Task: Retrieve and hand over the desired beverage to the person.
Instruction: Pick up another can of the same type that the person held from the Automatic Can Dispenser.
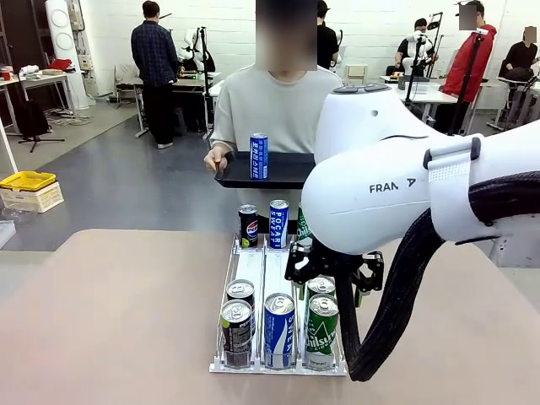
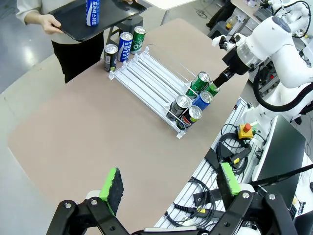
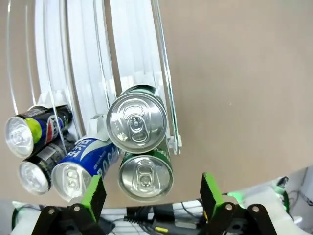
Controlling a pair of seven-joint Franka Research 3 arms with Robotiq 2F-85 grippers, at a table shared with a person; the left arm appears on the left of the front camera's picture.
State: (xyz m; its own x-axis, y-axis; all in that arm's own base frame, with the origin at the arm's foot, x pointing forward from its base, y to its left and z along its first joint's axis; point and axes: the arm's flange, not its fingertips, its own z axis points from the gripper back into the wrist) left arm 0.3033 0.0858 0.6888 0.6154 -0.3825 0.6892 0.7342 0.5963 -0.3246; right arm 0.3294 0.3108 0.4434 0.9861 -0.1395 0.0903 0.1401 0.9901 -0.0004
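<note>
Directly beneath the right fingers [image 3: 94, 195], spread and empty, two green cans [image 3: 137, 125] stand upright, tops upward; left fingers [image 2: 113, 188] hang released over the desk [image 2: 98, 127].

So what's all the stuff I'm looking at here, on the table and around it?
Table: one, beige, between robot and person.
Can rack: one, white, three lanes, mid-table.
Black cans: three; two in the rack's left lane at the robot's end, one standing at the far end.
Blue cans: three; one in the middle lane at the robot's end, one at the far end, one upright on the tray.
Green cans: three; two in the right lane at the robot's end, one at the far end.
Tray: one, black, held by the person.
Person: one, light grey top, far side.
Left gripper: black, green pads, open, above the table's near edge.
Right gripper: same colours, open, above the near green cans.
</note>
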